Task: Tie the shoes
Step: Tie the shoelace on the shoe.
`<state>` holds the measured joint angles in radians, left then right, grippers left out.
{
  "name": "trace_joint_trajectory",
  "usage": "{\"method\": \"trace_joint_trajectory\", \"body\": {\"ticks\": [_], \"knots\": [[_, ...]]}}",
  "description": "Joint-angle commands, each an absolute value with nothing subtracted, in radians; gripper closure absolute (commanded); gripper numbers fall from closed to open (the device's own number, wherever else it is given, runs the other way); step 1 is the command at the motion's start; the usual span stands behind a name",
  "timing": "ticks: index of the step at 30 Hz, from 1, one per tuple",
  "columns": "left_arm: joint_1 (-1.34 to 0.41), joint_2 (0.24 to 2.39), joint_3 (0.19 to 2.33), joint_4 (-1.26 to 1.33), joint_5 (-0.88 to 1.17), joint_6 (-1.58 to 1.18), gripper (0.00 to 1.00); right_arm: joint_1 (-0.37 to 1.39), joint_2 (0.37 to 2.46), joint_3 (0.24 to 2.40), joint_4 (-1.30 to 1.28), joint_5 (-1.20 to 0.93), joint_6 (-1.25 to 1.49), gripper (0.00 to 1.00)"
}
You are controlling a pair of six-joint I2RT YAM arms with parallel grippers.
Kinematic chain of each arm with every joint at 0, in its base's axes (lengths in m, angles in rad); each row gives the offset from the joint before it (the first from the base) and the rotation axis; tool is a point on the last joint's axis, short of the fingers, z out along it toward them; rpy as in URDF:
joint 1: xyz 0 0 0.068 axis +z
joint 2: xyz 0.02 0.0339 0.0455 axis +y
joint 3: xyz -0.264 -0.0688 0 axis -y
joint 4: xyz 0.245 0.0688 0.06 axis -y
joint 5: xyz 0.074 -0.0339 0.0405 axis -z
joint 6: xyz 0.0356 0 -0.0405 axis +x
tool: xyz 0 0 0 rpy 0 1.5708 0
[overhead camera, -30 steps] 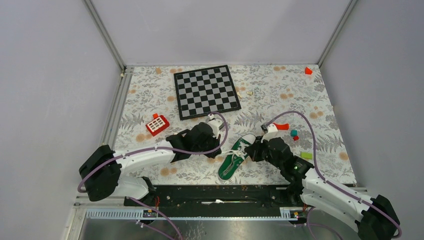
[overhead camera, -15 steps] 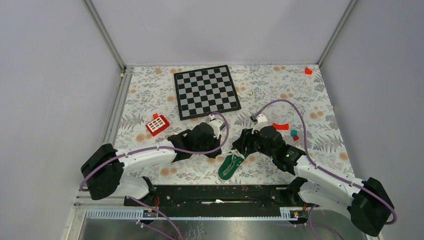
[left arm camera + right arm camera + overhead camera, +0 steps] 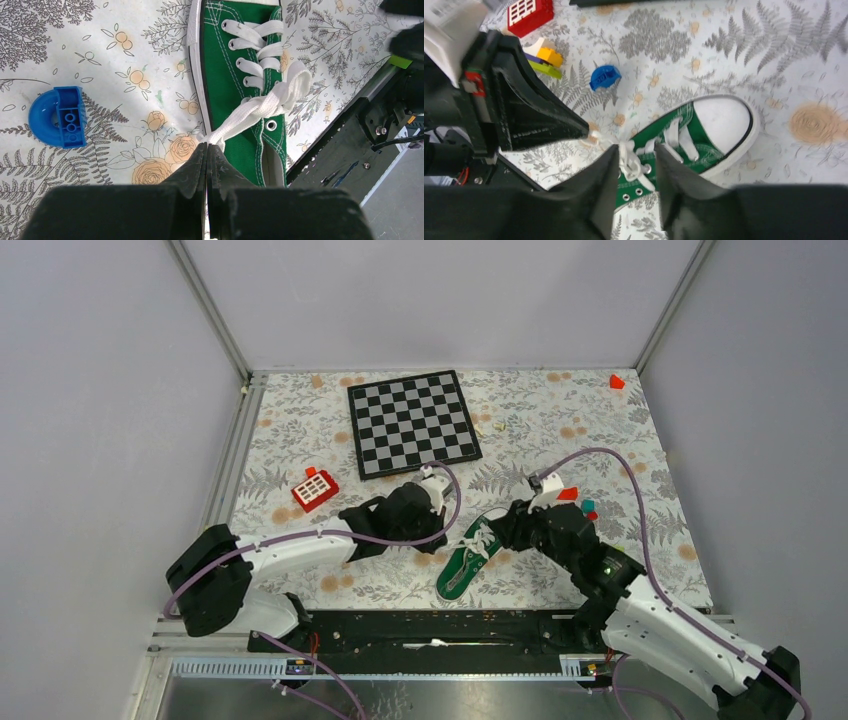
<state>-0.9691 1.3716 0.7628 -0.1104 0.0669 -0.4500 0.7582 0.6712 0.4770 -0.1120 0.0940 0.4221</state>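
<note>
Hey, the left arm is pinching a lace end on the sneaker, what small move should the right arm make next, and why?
Probably bring the right jaws to the white lace beyond their tips: they stand open and empty above the green sneaker, while the left jaws, shut, hold a lace end.

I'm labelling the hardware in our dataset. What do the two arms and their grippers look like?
Both arms match. The left arm and right arm have white link shells between bulky black joints, and a looping purple cable runs along each. The left gripper and right gripper have matte black, wedge-shaped fingers tapering to narrow tips.
</note>
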Motion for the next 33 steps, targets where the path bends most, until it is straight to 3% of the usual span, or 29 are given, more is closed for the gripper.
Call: {"method": "trace_joint_trajectory", "body": {"ticks": [1,4,8,18,23,25,33], "knots": [[-0.973,1.374,0.809,-0.068,0.058,-0.442,1.0,0.754,0.603,0.346,-0.114,0.055,0.424,0.73],[-0.973,1.38,0.823,-0.081,0.053,-0.43,1.0,0.754,0.615,0.284,-0.071,-0.026,0.435,0.73],[-0.973,1.391,0.835,-0.087,0.057,-0.425,1.0,0.756,0.643,0.232,-0.011,-0.101,0.453,0.54],[-0.973,1.407,0.841,-0.08,0.066,-0.431,1.0,0.759,0.712,0.225,0.071,-0.104,0.427,0.43],[-0.973,1.408,0.844,-0.084,0.066,-0.428,1.0,0.759,0.764,0.223,0.127,-0.1,0.421,0.44],[-0.973,1.405,0.842,-0.085,0.065,-0.428,1.0,0.759,0.796,0.221,0.15,-0.109,0.427,0.49],[-0.971,1.41,0.836,-0.083,0.063,-0.423,1.0,0.759,0.775,0.202,0.159,-0.107,0.449,1.0]]}}
